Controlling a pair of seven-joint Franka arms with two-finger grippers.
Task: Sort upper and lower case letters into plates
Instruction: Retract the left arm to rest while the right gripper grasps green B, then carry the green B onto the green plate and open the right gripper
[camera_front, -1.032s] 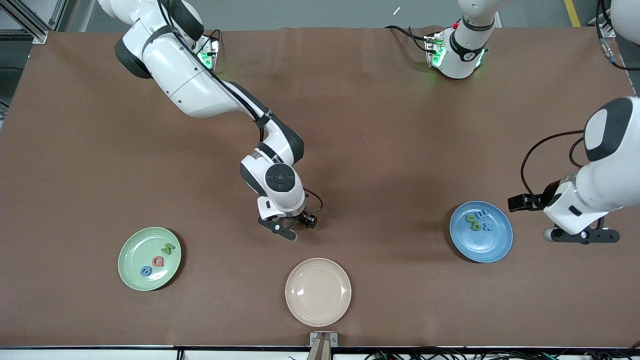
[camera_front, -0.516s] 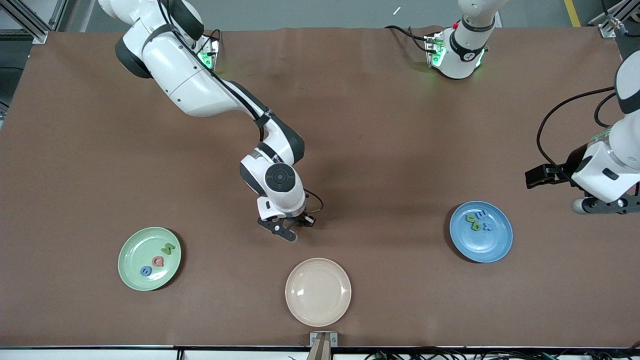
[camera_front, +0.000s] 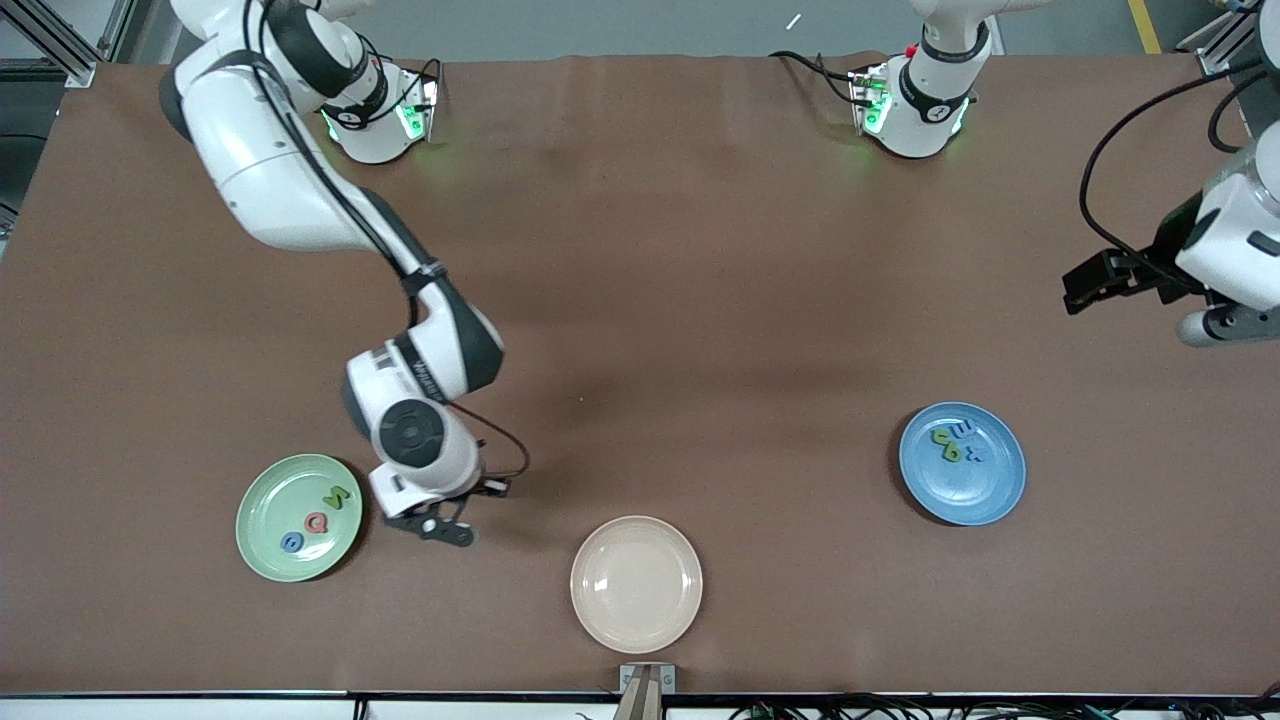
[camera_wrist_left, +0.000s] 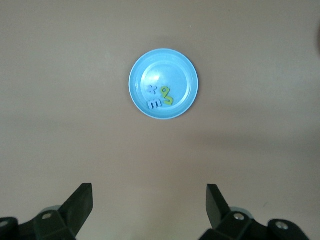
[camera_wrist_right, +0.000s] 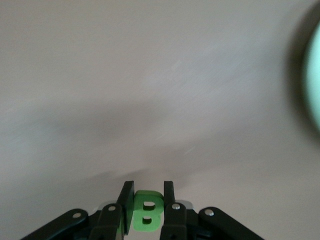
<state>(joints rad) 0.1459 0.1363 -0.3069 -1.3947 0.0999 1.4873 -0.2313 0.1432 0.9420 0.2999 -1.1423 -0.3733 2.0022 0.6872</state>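
Right tool (camera_wrist_right: 147, 196) grips one green letter B (camera_wrist_right: 146, 218); three plates.

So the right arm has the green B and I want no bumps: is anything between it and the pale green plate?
Nothing visible. The right gripper, shut on the green B, hangs over bare table just beside the pale green plate, toward the cream plate.
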